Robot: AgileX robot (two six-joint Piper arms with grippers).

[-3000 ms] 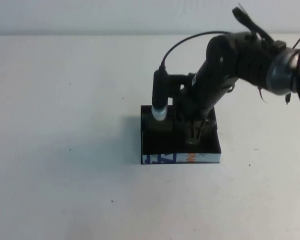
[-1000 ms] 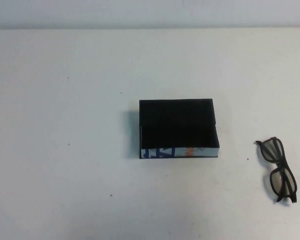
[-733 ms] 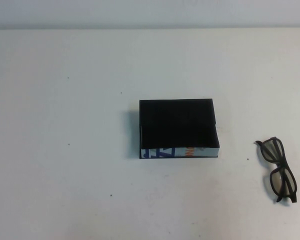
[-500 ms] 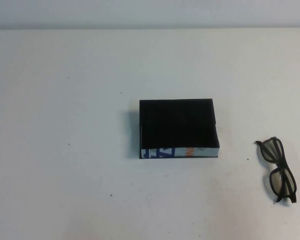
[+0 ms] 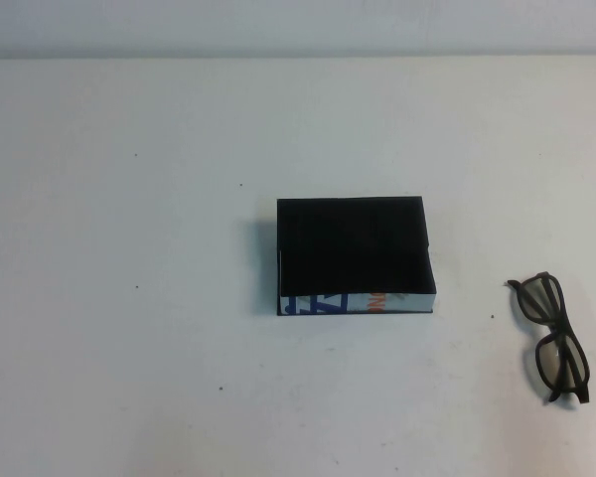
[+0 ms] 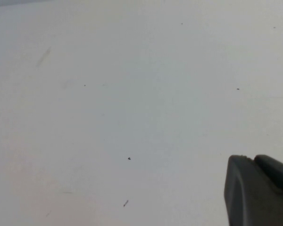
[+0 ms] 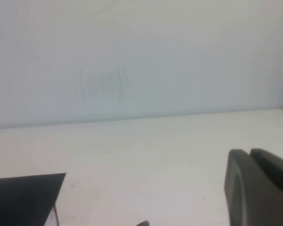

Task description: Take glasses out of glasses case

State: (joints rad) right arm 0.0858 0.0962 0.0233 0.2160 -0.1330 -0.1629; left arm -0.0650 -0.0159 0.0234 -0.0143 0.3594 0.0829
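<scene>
Currently neither arm shows in the high view. Left gripper [image 6: 257,188]: only two dark finger tips show at the edge of the left wrist view, hanging over bare white table [image 6: 132,94] with a few dark specks. Whether it's wide or narrow: closed, the two tips are together, nothing seen in it.

High view, going left to right: the left part of the table is bare white surface with scattered specks. Around the middle sits the glasses case [image 5: 355,248], a shallow black rectangular box, flat on the table, its open top and black inside toward the camera. Its white front side with blue and orange print faces the robot. Nothing visible on top of it.

Well apart from the case, to its right and a bit nearer the robot, lie the glasses [image 5: 553,338]. They're out of the case, resting on the table near the right edge of the view. Dark frame, tinted squarish lenses, one lens farther from the robot and one closer, so the frame runs roughly front to back. Not touching the case.

Right gripper [image 7: 259,186]: again just two dark finger tips, closed together, at the edge of the right wrist view, raised, nothing seen in it. Width: closed. That view also catches a black corner of the case and the pale back wall [image 7: 141,56] behind the table
</scene>
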